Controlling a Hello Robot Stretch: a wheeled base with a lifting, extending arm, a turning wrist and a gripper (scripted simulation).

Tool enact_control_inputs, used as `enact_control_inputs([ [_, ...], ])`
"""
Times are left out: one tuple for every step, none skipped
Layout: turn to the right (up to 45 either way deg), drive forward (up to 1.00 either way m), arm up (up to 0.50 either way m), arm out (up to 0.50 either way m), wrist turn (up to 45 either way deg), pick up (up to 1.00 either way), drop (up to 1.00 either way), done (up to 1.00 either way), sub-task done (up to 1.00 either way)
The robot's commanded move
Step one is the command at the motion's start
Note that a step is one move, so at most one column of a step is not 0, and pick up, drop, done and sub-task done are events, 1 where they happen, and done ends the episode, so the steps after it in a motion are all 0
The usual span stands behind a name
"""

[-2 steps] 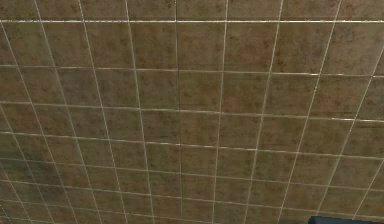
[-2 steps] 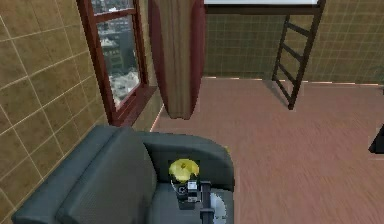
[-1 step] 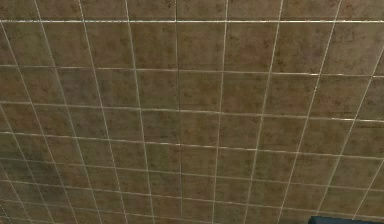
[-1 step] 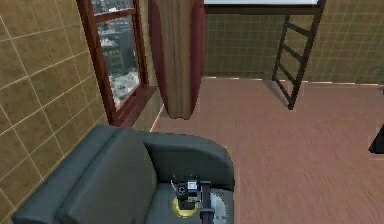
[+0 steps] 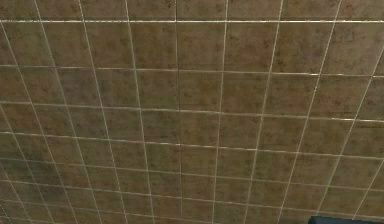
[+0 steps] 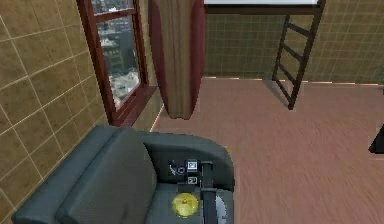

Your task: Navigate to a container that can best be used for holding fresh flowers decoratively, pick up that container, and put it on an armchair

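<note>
Arm side view: arm reaching over the armchair, lower centre of the frame.
A round yellow object, probably the flower container, lies below the gripper, seemingly brought here for set-down. Whether the fingers hold it cannot be told. A window and a ladder stand beyond.

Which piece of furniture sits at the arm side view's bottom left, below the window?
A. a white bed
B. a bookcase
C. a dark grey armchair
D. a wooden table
C: a dark grey armchair with a padded back and arms sits in that corner, below the window.
</note>
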Motion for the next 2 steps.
enact_control_inputs([
  [0.0,0.0,0.0,-0.08,0.0,0.0,0.0,0.0,0.0],
  [0.0,0.0,0.0,0.0,0.0,0.0,0.0,1.0,0.0],
])
